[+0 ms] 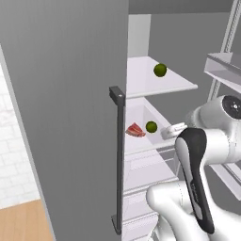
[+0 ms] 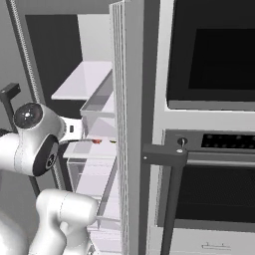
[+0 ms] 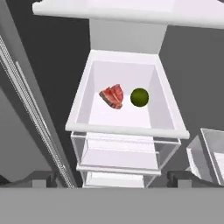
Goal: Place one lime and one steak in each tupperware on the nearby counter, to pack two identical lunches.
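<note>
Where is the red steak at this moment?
The red steak lies on the white fridge shelf, in the middle of the hand view, close beside a lime on its right. In the left base view it sits just right of the door handle.

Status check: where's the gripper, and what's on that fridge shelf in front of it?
Gripper open, empty, short of the white shelf. Red steak and lime side by side on it, apart. Second lime on the shelf above. Nothing between gripper and steak.
</note>
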